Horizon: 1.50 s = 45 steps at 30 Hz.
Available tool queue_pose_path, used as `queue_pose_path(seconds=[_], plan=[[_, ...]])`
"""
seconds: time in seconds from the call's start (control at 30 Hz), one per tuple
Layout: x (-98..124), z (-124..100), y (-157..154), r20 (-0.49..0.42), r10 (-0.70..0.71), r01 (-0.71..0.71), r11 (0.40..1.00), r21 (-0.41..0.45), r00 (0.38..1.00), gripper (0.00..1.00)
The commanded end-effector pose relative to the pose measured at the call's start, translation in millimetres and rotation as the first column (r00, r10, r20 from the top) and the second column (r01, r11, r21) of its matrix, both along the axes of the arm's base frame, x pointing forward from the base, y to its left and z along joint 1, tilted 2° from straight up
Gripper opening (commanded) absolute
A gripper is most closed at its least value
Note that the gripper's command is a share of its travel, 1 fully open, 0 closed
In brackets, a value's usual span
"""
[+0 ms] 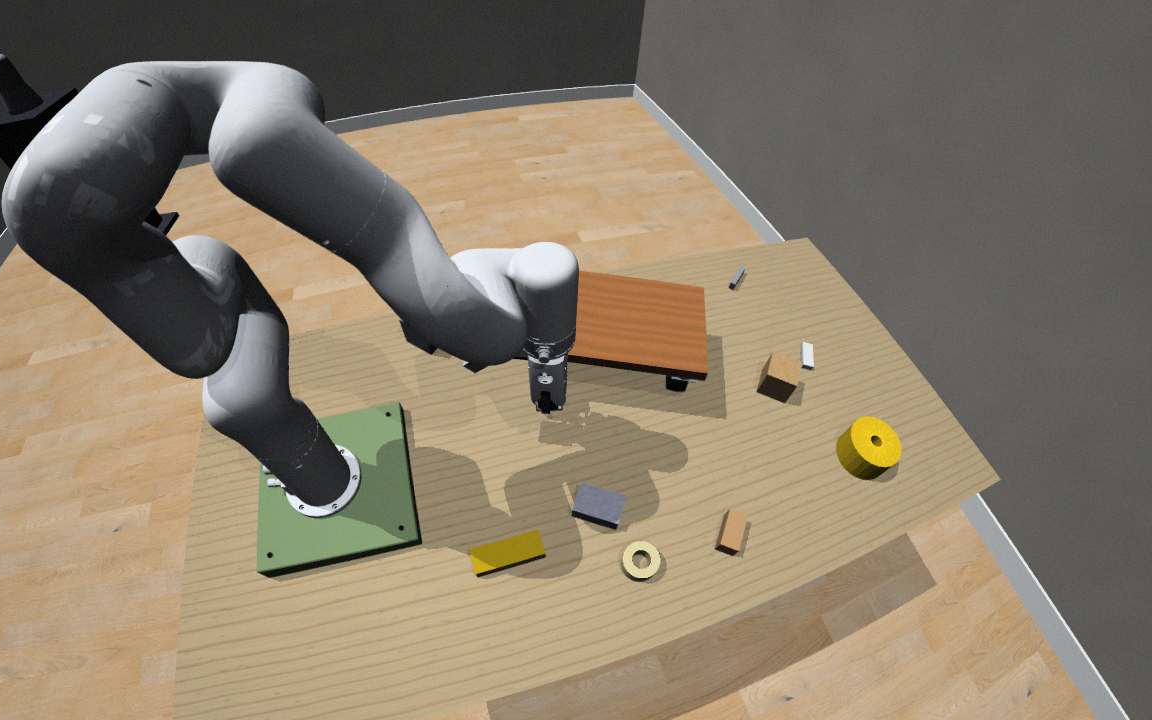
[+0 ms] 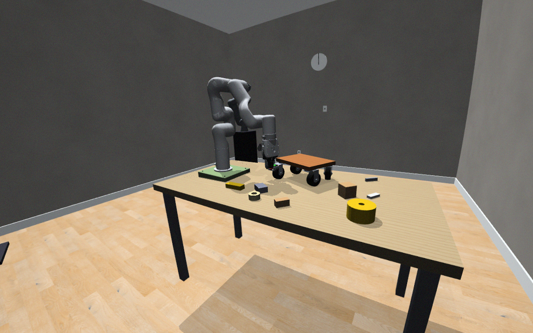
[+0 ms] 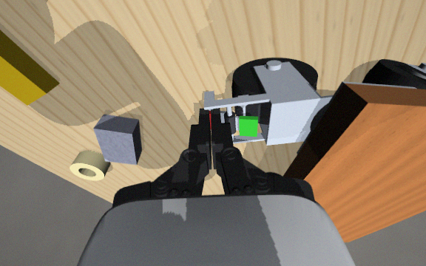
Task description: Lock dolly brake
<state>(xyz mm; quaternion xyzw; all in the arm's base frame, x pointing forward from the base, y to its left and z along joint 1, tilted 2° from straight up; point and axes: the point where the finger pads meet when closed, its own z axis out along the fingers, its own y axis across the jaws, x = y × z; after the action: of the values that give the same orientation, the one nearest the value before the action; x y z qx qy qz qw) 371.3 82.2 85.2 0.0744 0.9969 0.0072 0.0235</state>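
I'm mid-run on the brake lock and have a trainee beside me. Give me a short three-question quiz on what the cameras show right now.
1. True or false: the end effector is shut with nothing held.
2. Which colour of the brake pedal shows plainly in the wrist view? A) green B) blue C) yellow
3. Fill in: the dolly has a flat ______ wooden deck and black wheels.

Key:
1. True: its fingers are together, tips over the pedal's red end, which shows only as a thin line between them.
2. A
3. reddish-brown
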Motion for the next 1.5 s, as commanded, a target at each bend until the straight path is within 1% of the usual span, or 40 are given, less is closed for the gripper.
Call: queue_pose_path(seconds=[0.0,0.4,0.47,0.63,0.9,0.97,1.1,1.2,1.47], plan=[[-2.6,-3.0,-0.4,-0.008,0.0,0.0,1.0,-0.001,1.0,0.0],[-2.7,-1.4,-0.4,-0.008,0.0,0.0,1.0,-0.001,1.0,0.0],[-2.8,1.8,-0.4,-0.008,0.0,0.0,1.0,-0.001,1.0,0.0],[-3.5,18.6,-0.6,-0.008,0.0,0.0,1.0,-0.001,1.0,0.0],[-5.1,58.6,-0.9,-0.008,0.0,0.0,1.0,-0.001,1.0,0.0],[-5.1,58.6,-0.9,-0.008,0.0,0.0,1.0,-0.001,1.0,0.0],[-5.7,73.6,-1.1,-0.008,0.0,0.0,1.0,-0.001,1.0,0.0],[-5.9,79.5,-1.1,-0.008,0.0,0.0,1.0,-0.001,1.0,0.0],[-6.0,81.2,-1.1,-0.008,0.0,0.0,1.0,-0.001,1.0,0.0]])
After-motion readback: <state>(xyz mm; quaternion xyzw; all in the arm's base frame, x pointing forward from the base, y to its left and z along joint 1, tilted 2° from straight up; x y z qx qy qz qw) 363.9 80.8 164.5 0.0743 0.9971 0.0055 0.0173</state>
